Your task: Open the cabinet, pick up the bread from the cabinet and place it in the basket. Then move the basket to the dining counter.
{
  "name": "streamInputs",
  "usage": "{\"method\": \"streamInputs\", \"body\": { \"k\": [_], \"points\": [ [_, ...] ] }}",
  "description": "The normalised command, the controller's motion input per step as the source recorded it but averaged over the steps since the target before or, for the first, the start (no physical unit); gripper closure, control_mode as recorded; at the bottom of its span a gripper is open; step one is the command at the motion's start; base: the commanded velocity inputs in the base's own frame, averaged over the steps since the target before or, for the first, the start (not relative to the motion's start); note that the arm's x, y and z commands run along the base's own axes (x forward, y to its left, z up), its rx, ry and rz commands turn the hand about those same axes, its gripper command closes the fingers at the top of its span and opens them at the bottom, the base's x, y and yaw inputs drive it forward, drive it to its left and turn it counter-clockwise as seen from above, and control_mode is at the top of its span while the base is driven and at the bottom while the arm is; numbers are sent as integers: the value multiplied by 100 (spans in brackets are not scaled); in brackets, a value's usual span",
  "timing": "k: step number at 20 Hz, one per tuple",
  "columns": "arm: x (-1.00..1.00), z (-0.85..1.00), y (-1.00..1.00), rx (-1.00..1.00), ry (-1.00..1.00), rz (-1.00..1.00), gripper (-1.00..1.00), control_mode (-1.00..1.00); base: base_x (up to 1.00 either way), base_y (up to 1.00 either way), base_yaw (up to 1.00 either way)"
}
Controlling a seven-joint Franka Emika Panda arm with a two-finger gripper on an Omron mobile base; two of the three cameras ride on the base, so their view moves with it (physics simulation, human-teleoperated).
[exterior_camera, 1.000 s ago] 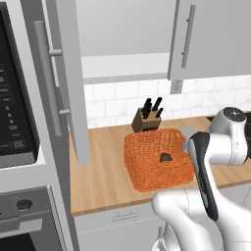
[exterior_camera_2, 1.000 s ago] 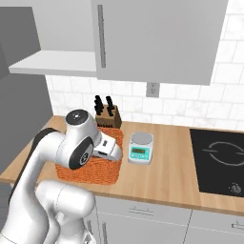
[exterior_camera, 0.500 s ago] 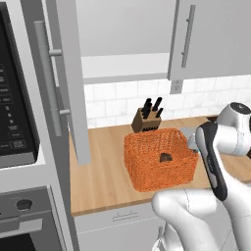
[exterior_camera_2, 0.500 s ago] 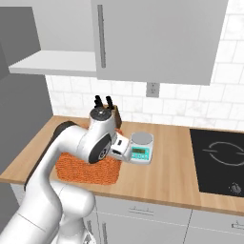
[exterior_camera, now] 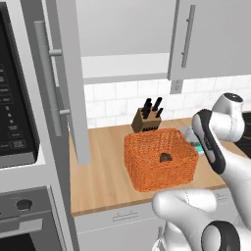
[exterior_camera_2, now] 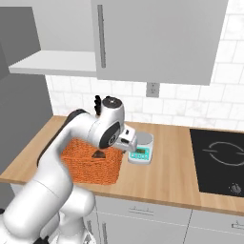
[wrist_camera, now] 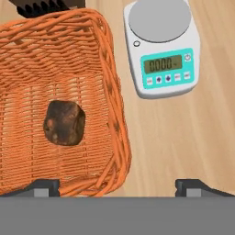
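Simulated kitchen: light-wood worktop [exterior_camera: 103, 162] under white tile and grey wall cabinets. Nearest, in the hand view, gripper [wrist_camera: 117, 187] with jaws spread wide, holding nothing, one tip over the basket's rim and the other over bare wood. Just beyond, orange woven basket [wrist_camera: 59, 82] standing on the worktop, with the bread [wrist_camera: 64, 122] lying on its floor, a small dark brown lump. Right beside the basket, a white kitchen scale [wrist_camera: 163, 48] with a teal panel; display readable as "0000", no brand legible. Farther back, a knife block [exterior_camera: 147, 119] against the tiles, and above, the cabinet [exterior_camera: 66, 78] with door swung open and white shelf showing.

Judged from this: cabinet opened, bread already placed in the basket. Left: gripping the basket and carrying it to the dining counter. To the right, a black hob [exterior_camera_2: 221, 159] set into the worktop.
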Motion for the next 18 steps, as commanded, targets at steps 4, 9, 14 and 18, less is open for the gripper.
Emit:
{"method": "streamInputs", "body": {
  "k": [4,9,14,18],
  "points": [
    [29,-18,0,0,0,13,-100,-100,0,0,0],
    [29,-30,0,0,0,11,-100,-100,0,0,0],
    [32,-36,0,0,1,7,-100,-100,0,0,0],
    [27,-28,0,0,0,6,-100,-100,0,0,0]
  ]
}}
